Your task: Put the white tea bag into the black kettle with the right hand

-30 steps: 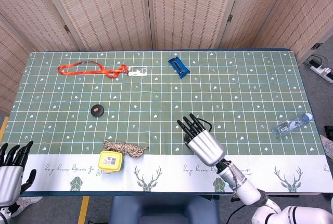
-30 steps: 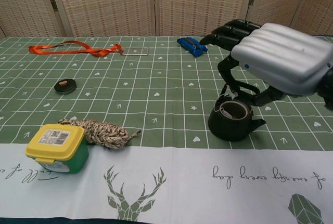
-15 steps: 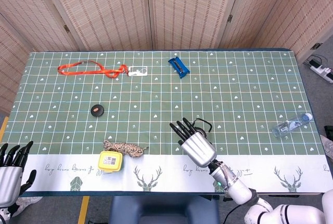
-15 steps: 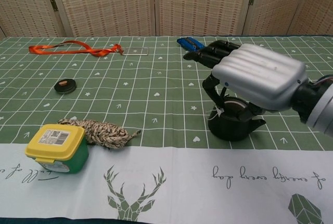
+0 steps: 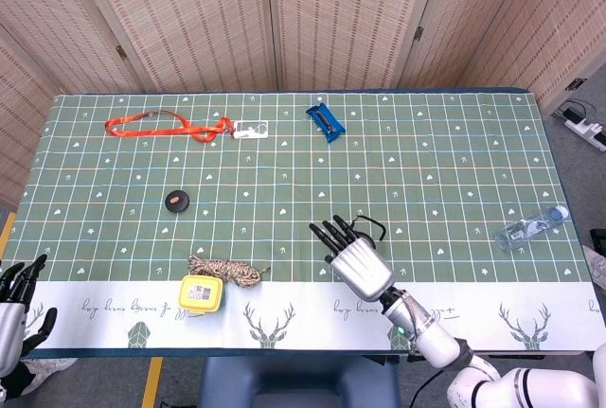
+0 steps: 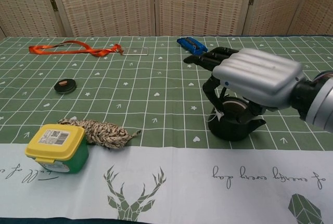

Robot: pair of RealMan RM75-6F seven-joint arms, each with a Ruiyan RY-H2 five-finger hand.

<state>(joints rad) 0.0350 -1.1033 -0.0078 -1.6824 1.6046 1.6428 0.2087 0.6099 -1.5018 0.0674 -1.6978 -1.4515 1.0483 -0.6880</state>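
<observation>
The black kettle [image 6: 235, 126] stands near the table's front edge, with only its handle [image 5: 370, 227] showing past my hand in the head view. My right hand [image 6: 257, 76] [image 5: 355, 262] hovers directly over the kettle's opening, palm down. Its thumb and one finger reach down to the rim and pinch a thin white string [image 6: 215, 113]. That string belongs to the white tea bag, whose pouch is hidden under the palm. My left hand [image 5: 13, 306] hangs off the front left corner of the table, fingers apart and holding nothing.
A yellow-lidded green box [image 6: 56, 147] and a coil of rope [image 6: 101, 130] lie front left. Further back are a small black disc [image 6: 65, 85], an orange lanyard [image 5: 161, 127] and a blue snack packet. A plastic bottle [image 5: 530, 228] lies far right.
My right hand moved left and lower, from beside the kettle to right above its opening, then levelled out. My left hand stayed at about the same height at the table's corner.
</observation>
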